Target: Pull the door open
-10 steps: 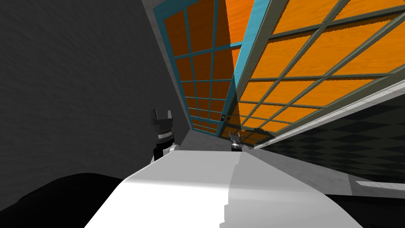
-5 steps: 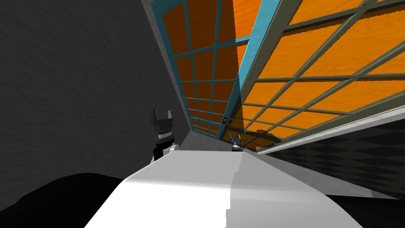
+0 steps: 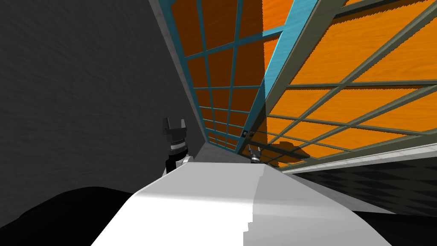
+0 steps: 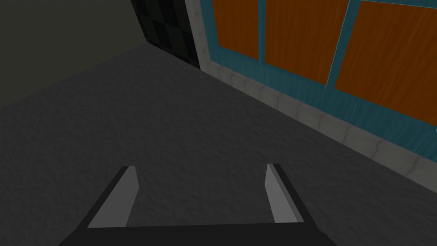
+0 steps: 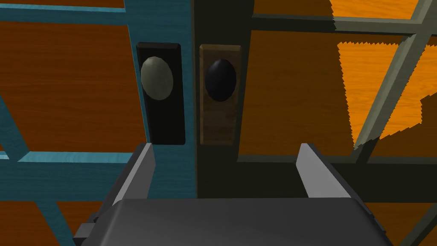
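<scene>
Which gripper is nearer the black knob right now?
Right. The right gripper is open just short of the black knob, facing it. The left gripper is open off to the side, by a dark grey surface.

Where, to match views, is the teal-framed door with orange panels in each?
Head view: teal-framed door with orange panels, upper middle, beside the olive-framed door.
Left wrist view: door, beyond the pale grey jamb.
Right wrist view: door, carrying the pale round knob.
Shared landmark: orange panels.

Free space lies between right end effector (image 5: 226, 149) and dark knob (image 5: 220, 80).
</scene>
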Controlling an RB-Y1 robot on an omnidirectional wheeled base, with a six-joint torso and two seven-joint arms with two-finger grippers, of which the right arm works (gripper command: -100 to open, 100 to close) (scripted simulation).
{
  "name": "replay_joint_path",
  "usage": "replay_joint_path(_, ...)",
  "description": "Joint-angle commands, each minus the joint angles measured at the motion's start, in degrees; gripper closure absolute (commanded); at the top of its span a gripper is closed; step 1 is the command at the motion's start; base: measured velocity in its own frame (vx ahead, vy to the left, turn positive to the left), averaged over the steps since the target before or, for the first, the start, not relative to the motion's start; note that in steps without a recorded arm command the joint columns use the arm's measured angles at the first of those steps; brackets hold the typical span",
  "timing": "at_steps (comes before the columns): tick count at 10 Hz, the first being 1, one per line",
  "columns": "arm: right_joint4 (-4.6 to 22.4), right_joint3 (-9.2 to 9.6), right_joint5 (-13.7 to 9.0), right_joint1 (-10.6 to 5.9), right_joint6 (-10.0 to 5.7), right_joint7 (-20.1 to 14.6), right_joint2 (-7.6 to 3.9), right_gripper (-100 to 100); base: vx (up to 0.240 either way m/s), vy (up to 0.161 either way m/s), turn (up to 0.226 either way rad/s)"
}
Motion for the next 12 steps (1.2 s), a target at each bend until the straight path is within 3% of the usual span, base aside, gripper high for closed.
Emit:
replay_joint_path(1,0.0,0.0,0.0,0.0,0.0,0.0,0.0,-100,0.065,-0.018,0.017)
replay_joint_path(5,2.3,-0.67,-0.6,2.74,-0.08,-0.6,-0.69,-100,-0.135,0.032,-0.068)
replay_joint_path(10,6.5,-2.56,-1.9,7.29,-0.07,-1.6,-2.48,-100,-0.186,0.018,-0.092)
replay_joint_path(12,7.5,-3.06,-2.3,8.26,-0.07,-1.9,-2.95,-100,-0.08,0.009,-0.038)
